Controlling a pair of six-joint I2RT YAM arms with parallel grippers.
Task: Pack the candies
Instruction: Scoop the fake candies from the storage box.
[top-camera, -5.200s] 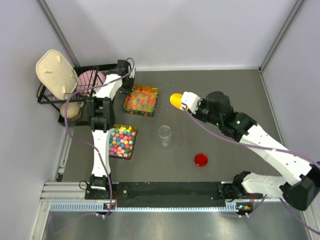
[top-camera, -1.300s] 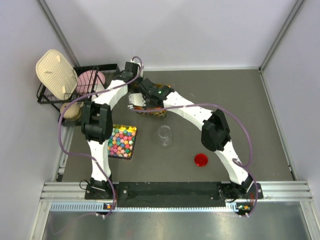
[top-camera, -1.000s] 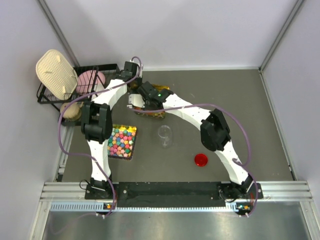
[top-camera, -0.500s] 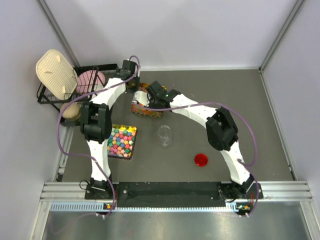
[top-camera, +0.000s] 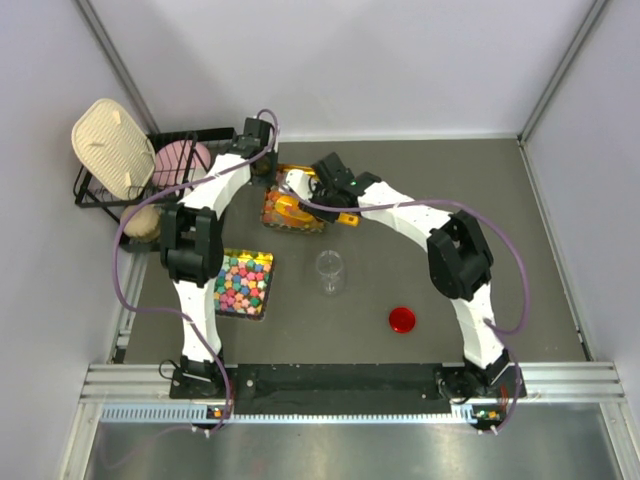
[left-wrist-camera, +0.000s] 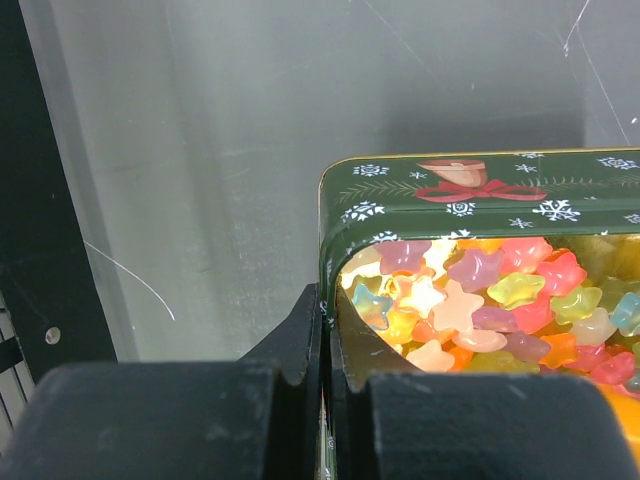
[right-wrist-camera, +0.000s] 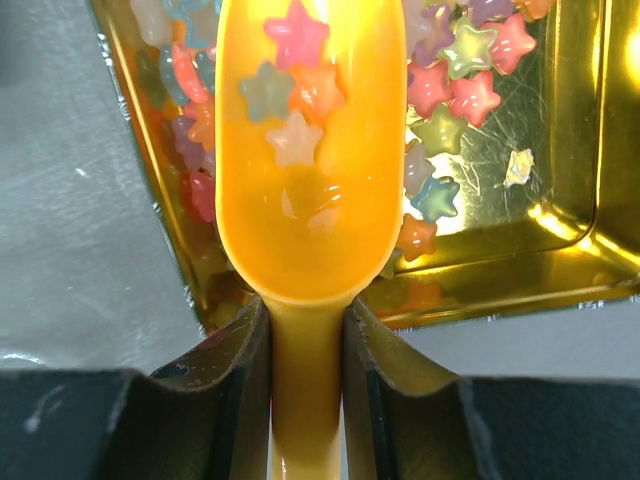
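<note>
The candies (left-wrist-camera: 470, 300) are small translucent stars in orange, yellow, pink and pale green, lying in a green snowflake tin (left-wrist-camera: 470, 195) with a gold inside (right-wrist-camera: 540, 120). My left gripper (left-wrist-camera: 328, 330) is shut on the tin's rim at a corner. My right gripper (right-wrist-camera: 305, 350) is shut on the handle of an orange scoop (right-wrist-camera: 305, 200). The scoop's bowl hangs over the tin's edge and carries four star candies (right-wrist-camera: 295, 85). In the top view the tin (top-camera: 300, 222) sits at the back left, with the scoop (top-camera: 288, 208) over it.
A clear cup (top-camera: 329, 270) stands upright in front of the tin, with a red lid (top-camera: 402, 320) further front and to the right. A second tin of chunkier bright candies (top-camera: 244, 283) lies at the front left. A black dish rack (top-camera: 130, 185) stands at the far left.
My right arm has drawn back to the right, pulling the scoop across the tin towards its edge. The left gripper keeps its hold on the tin's rim.
</note>
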